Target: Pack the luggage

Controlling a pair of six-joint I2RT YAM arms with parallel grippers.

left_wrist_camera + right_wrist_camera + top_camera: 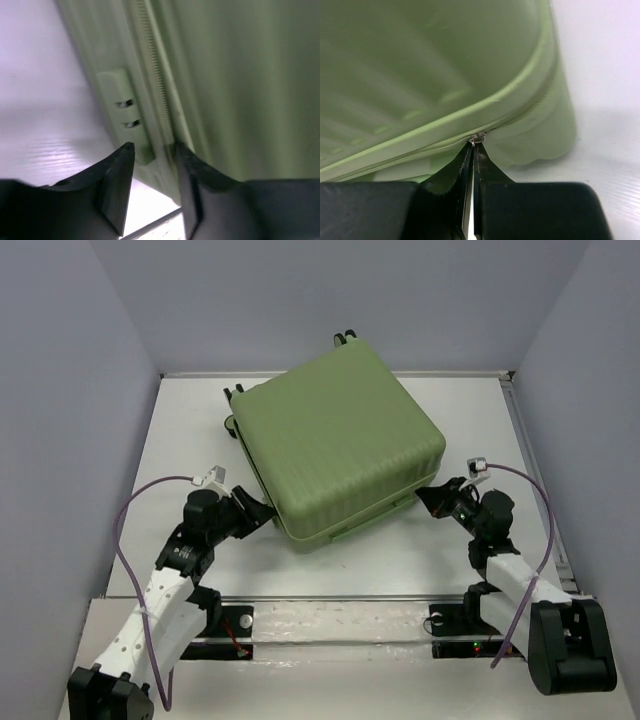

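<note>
The luggage (340,440) is a light olive-green ribbed hard-shell suitcase lying flat and closed in the middle of the table, with its small black wheels (343,337) at the far side. My left gripper (262,512) is open at the case's near-left corner. In the left wrist view, the gripper (154,147) has its tips on either side of the zipper track (160,90), beside a small green plastic block (122,107). My right gripper (425,497) is at the near-right corner. In the right wrist view it (475,144) is shut on the metal zipper pull (479,138) at the seam.
The white table (190,430) is enclosed by pale walls on three sides. A metal rail (340,615) runs along the near edge between the arm bases. Cables loop off both wrists.
</note>
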